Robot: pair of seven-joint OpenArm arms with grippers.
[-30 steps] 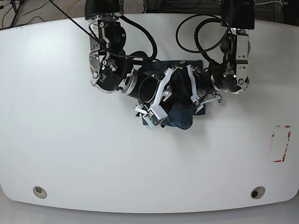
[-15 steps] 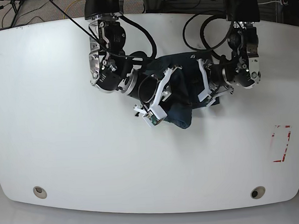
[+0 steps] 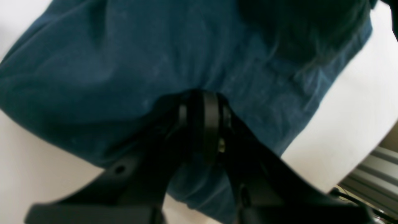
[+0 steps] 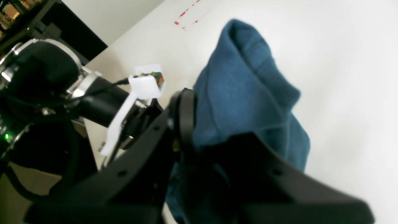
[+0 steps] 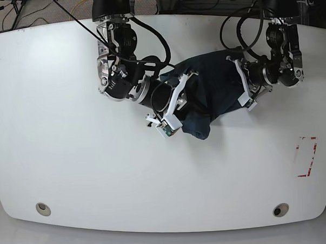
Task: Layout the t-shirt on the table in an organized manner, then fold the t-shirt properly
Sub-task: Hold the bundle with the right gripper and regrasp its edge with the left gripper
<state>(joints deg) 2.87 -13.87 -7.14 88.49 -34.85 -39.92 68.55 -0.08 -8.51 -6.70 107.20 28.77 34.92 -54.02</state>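
Observation:
The dark navy t-shirt [image 5: 207, 90] hangs bunched and stretched between my two grippers near the far middle of the white table [image 5: 72, 158]. My left gripper [image 5: 234, 86], on the base view's right, is shut on the shirt's right edge. In the left wrist view its black fingertips [image 3: 202, 105] pinch the blue cloth [image 3: 124, 62]. My right gripper [image 5: 186, 107] is shut on the shirt's left part, where a fold [image 4: 245, 90] rises beside its fingers [image 4: 183, 105]. A loose lump of the shirt droops to the table below it.
Two round grommet holes [image 5: 43, 209] [image 5: 280, 210] sit near the table's front edge. A red-outlined rectangle [image 5: 306, 156] is marked at the right, also seen as red marks [image 4: 186, 15]. The left arm's white camera mount [image 4: 146, 84] is close to my right gripper.
My left gripper has moved to the base view's right with the cloth in it, spreading the shirt wider. The right arm has stayed in place.

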